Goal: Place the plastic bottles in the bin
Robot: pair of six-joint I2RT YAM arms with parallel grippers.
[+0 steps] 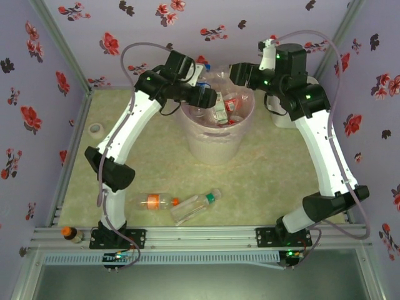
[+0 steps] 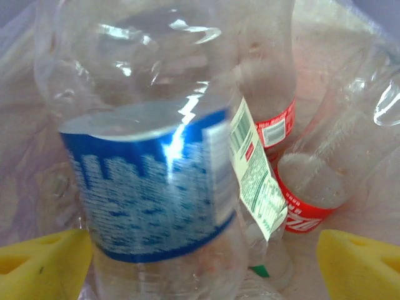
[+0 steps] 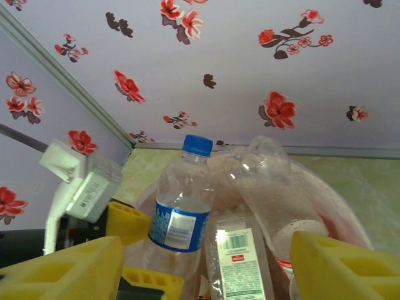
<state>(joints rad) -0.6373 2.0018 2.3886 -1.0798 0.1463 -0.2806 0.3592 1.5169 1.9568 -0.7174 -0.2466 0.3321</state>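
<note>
Blue-label bottle (image 3: 180, 212) upright in the bin (image 1: 215, 150), long axis vertical, blue cap (image 3: 197, 144) up, between wide-spread fingers of the left gripper (image 2: 203, 269). Right gripper (image 3: 206, 269) likewise parted, holding nothing.

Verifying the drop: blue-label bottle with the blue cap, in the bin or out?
In. The blue-label bottle stands cap-up inside the bin among other bottles; left pincer open, fingers wide either side.

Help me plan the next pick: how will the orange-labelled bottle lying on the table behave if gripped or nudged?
The orange-labelled bottle lies on its side, so a sideways nudge would probably roll it. It looks mostly empty, so it is likely light. Its clear plastic may dent when squeezed.
</note>
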